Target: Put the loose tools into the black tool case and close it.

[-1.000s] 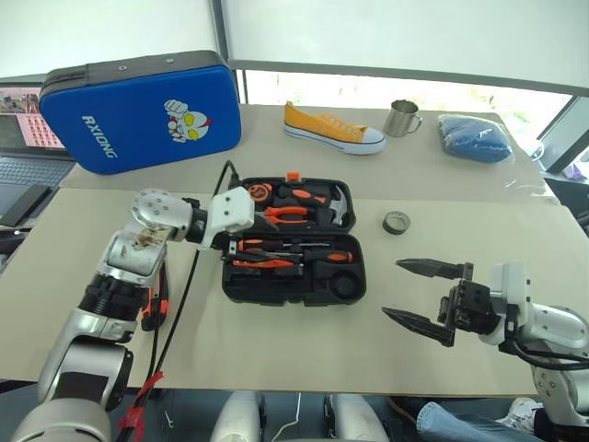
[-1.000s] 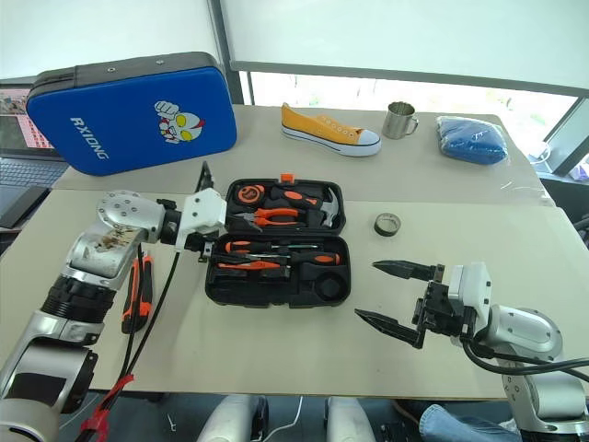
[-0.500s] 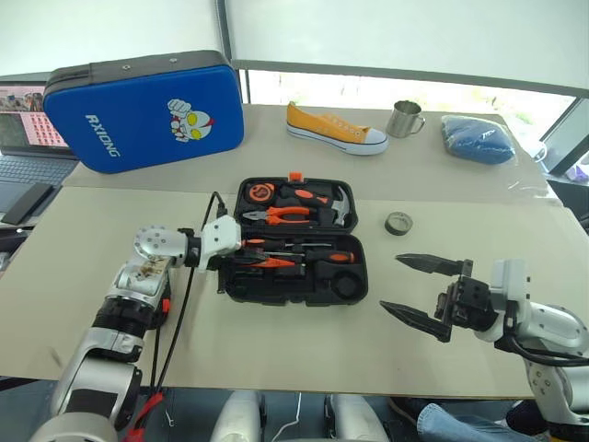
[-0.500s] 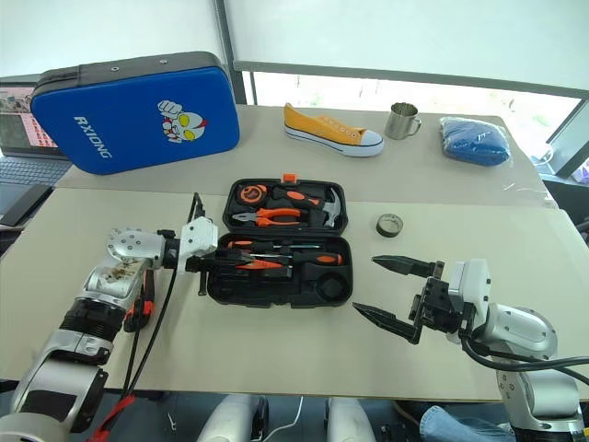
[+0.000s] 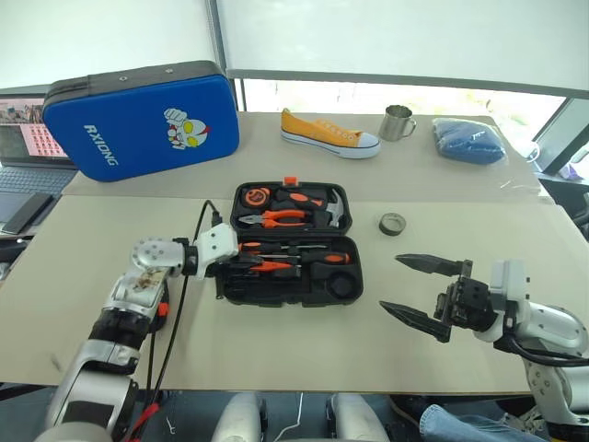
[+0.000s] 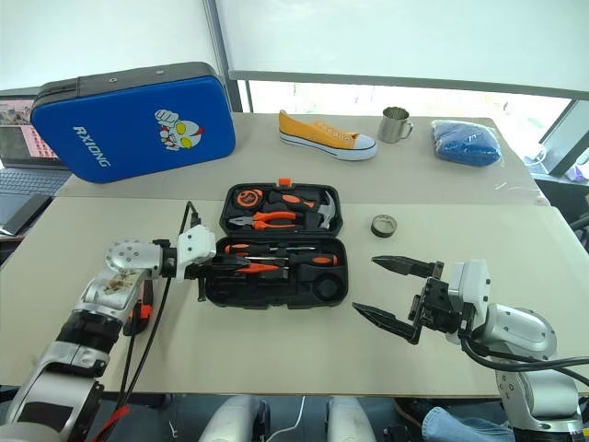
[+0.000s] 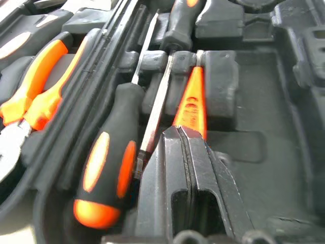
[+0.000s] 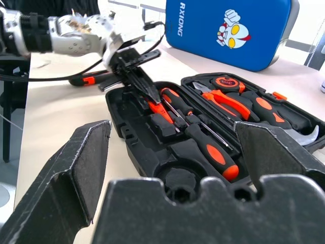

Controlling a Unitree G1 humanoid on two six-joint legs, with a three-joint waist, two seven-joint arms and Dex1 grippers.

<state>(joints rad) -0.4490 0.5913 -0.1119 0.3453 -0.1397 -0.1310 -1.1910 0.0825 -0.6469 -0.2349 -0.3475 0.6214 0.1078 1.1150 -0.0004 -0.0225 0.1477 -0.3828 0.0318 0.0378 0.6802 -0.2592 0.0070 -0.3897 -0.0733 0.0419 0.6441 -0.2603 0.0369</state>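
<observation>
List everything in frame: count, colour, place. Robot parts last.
Tool case: 1, black, open, centre of near table.
Screwdrivers: 2, orange-and-black handles, in case's near half.
Tester screwdriver: 1, slim orange, in case's near half, at left hand's tips.
Pliers: 1, orange handles, case's far half.
Hammer: 1, case's far half, right end.
Tape measure: 1, orange-black, case's far half, left end.
Tape roll: 1, dark, on table right of case.
Utility knife: 1, orange-and-black, on table left of case.
Blue case: 1, cartoon print, far left.
Shoe: 1, yellow, far table.
Mug: 1, metal, beside shoe.
Blue bundle: 1, far right.
Laptop: 1, left edge.
Left hand: shut, tips inside case.
Right hand: open, above table right of case.
</observation>
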